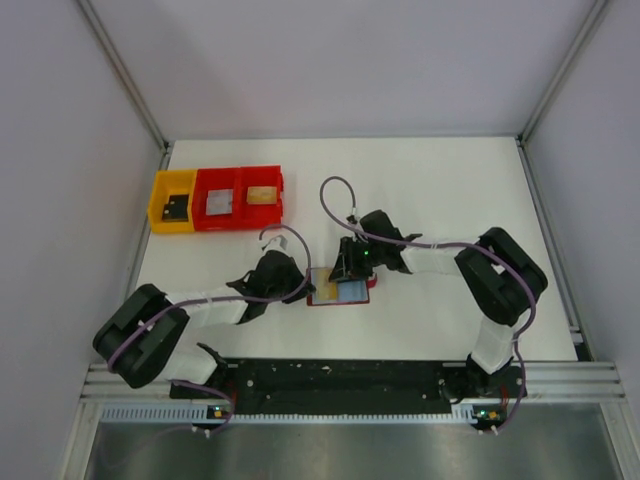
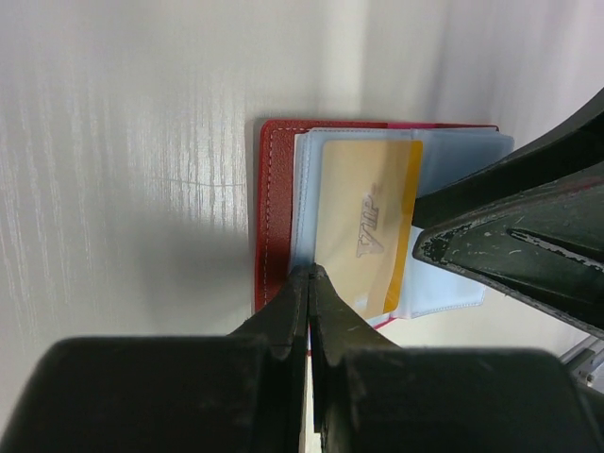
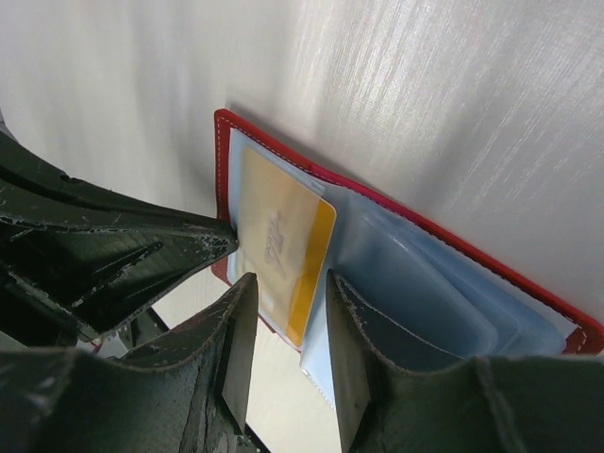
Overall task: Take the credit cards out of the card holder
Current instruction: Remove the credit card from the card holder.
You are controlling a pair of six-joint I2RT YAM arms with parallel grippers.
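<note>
Currently the card holder (image 1: 338, 293) lies open on the bench (image 1: 450, 200), 1 pale yellow credit card (image 2: 366, 226) showing in a clear pocket (image 3: 415, 293). The left gripper (image 2: 310, 278) is pressed together at the holder's edge, apparently pinning it; the right gripper (image 3: 291, 281) is spread astride the card. Card judged light, stiff, slick: pinch its orange edge.

In the top view, the left gripper (image 1: 300, 285) and the right gripper (image 1: 345, 270) are covering much of the card holder (image 1: 338, 291), and the things in the bins (image 1: 216, 199) are showing too small to name. In the left wrist view, the right gripper is hiding the holder's right side. In the right wrist view, the picture's edge is cutting off its far corner.
</note>
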